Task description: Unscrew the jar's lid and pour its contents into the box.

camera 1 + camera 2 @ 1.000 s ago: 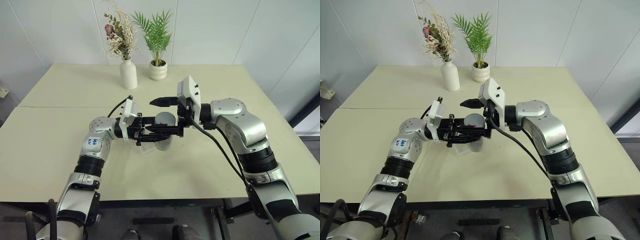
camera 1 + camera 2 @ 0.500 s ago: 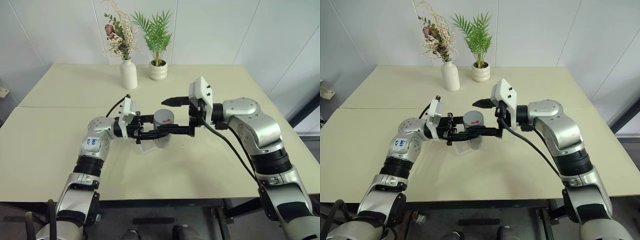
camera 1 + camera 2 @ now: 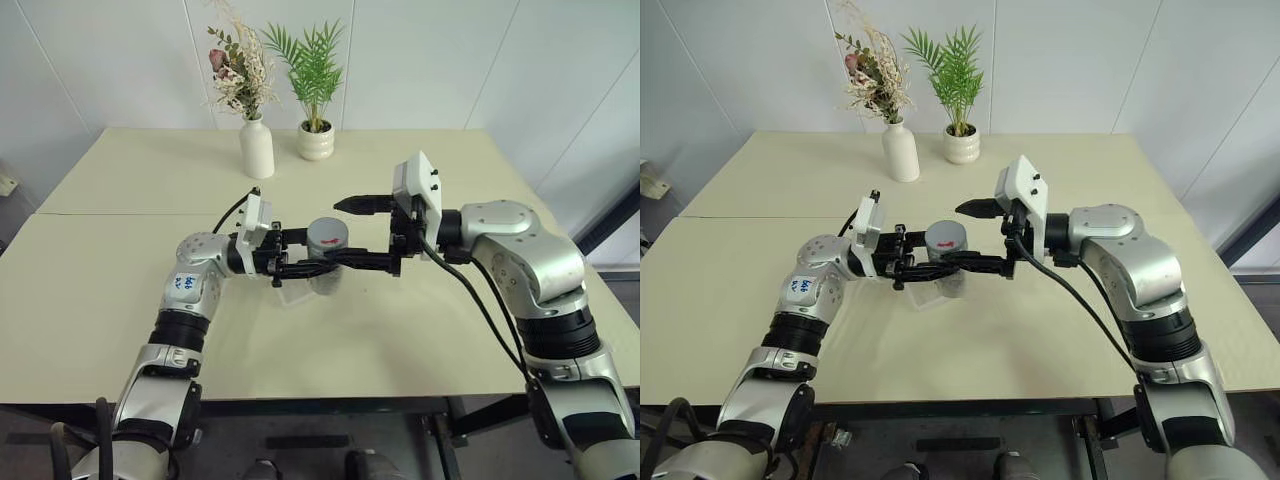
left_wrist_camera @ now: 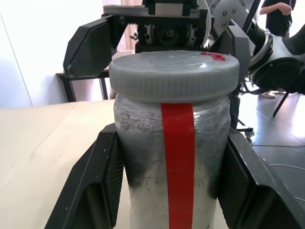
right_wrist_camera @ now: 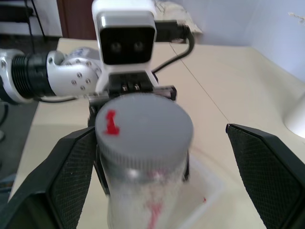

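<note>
left pincer (image 3: pixel 318 262): clamped on the jar's body below the lid, a black finger (image 4: pixel 97 186) pressed to each side; points across toward the right arm; holds the jar up off the counter
right pincer (image 3: pixel 360 232): spread wide, gripping nothing; fingers aim at the left arm; far finger at 1 o'clock of the lid and apart from it, near finger running in front of the jar just under the lid rim; cannot tell if that one touches
right pincer, wrist view: one textured finger (image 5: pixel 71 176) close beside the jar, the other well apart from it
jar (image 4: pixel 174 167): upright, silvery-grey, red strip down the side; near counter centre, between the two arms
lid (image 3: pixel 327 234): on the jar, grey, ribbed edge, small red mark on top; lies level
box (image 3: pixel 299 292): clear shallow tray on the counter, directly below the jar, showing at 7 o'clock of it; cannot tell if the jar base touches it
box, right wrist view: clear wall and corner showing behind the jar (image 5: pixel 209 186)
counter (image 3: pixel 120 290): pale yellow-beige, seam running across its left part
vase (image 3: pixel 256 146): white, dried flowers, at 11 o'clock of the jar, well apart, near the far edge
plant pot (image 3: pixel 316 140): round, white, green palm leaves, at 12 o'clock of the jar, just beside the vase at its 3 o'clock
person (image 4: pixel 276 14): dark top, standing in the background of the left wrist view
</note>
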Motion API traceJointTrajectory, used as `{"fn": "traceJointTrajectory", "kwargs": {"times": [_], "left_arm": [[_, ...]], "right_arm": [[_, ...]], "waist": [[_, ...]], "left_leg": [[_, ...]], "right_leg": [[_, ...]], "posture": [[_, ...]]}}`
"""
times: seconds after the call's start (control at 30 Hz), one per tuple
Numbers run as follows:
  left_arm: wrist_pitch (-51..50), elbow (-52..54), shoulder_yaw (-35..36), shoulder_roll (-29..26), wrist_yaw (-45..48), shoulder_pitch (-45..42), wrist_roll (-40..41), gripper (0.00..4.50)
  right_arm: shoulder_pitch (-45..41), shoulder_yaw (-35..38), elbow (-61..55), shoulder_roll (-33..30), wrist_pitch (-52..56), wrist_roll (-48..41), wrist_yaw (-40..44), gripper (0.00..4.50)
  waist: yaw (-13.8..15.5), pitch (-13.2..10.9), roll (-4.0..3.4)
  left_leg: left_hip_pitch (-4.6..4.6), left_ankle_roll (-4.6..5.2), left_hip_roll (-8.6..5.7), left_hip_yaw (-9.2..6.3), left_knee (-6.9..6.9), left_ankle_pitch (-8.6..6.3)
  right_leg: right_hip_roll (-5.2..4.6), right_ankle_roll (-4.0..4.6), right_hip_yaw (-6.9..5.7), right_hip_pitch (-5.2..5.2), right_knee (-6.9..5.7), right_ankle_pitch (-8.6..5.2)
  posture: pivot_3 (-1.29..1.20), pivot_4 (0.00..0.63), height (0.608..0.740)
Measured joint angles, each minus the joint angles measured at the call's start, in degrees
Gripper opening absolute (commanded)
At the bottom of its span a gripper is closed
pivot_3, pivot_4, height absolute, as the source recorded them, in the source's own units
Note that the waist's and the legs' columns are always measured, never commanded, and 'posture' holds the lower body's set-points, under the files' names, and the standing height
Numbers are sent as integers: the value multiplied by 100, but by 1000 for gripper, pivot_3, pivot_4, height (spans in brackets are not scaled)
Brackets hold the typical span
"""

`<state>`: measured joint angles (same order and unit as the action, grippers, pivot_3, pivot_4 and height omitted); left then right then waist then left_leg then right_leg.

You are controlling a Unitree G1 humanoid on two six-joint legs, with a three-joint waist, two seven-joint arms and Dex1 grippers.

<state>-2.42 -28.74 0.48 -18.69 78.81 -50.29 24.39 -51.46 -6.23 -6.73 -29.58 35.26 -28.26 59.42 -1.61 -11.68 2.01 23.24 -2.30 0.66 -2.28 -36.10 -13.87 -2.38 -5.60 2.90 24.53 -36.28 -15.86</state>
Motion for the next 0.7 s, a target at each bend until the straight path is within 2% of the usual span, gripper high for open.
{"fn": "traceJointTrajectory", "kwargs": {"times": [0.27, 0.7], "left_arm": [[22, -107, -48, 97, 17, -1, -4, 2211], [120, -122, -48, 175, 18, -4, -9, 2211]], "right_arm": [[-255, -41, 102, 352, -62, -6, -1, 4469], [-358, -264, 530, 541, -288, 368, -9, 4469]], "waist": [[-2, 0, 0], [-2, 0, 0]], "left_leg": [[-2, 0, 1, -1, -4, 0], [-2, 0, -2, 1, -8, 0]], "right_leg": [[1, 0, 0, 1, -12, 0], [-1, 0, 2, 2, -17, 0]], "posture": [[0, 150, 740], [0, 150, 740]]}}
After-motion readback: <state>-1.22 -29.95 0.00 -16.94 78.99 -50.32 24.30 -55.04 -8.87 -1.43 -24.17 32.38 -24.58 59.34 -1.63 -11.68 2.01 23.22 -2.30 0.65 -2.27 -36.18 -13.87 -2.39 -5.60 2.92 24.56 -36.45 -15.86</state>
